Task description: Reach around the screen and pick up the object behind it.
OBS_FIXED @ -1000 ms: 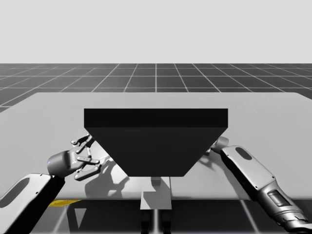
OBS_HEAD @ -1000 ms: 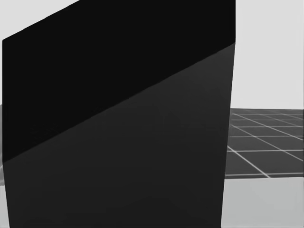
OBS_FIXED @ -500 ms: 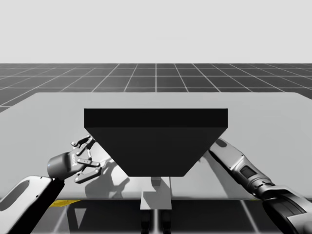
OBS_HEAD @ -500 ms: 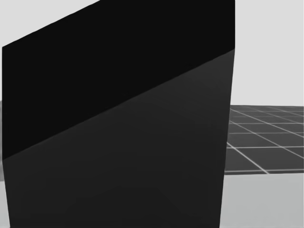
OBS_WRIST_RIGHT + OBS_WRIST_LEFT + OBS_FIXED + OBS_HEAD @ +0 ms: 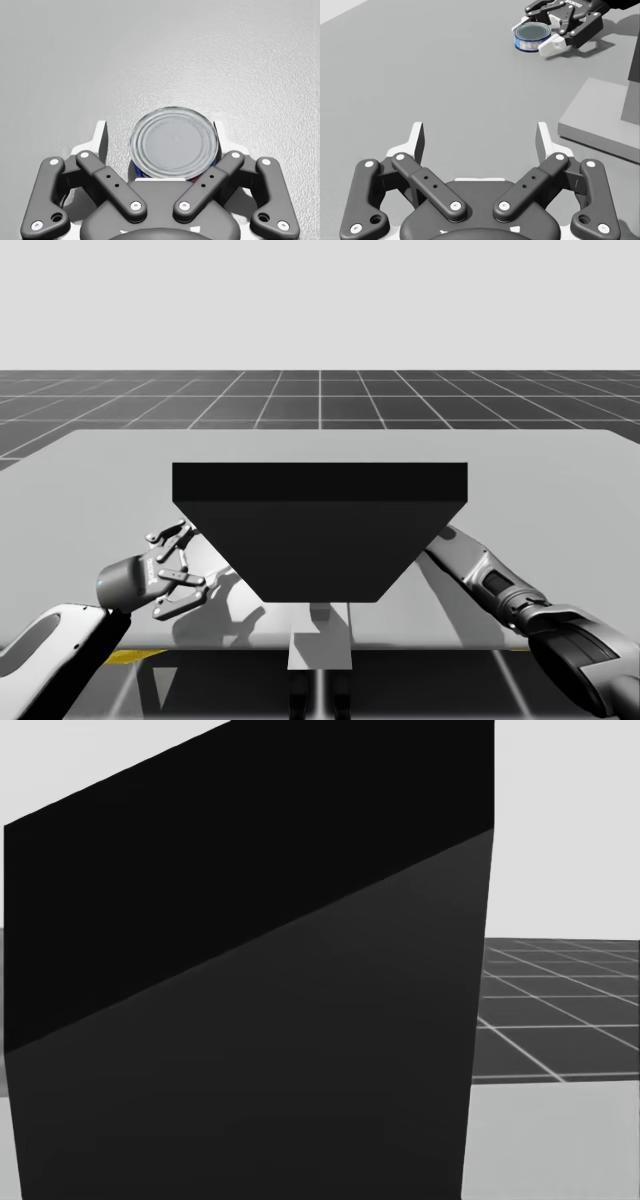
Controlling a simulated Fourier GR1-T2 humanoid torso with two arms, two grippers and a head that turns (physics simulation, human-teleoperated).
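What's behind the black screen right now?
A low blue can sits between my right gripper's open fingers. In the high and head views the screen hides both.

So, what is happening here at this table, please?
My right arm goes around the right side of the black screen that stands on the table. Behind it, my right gripper is open, with a low round can between its fingers; it is not yet shut on the can, which stands on the table. My left gripper is open and holds nothing, near the screen's left side.
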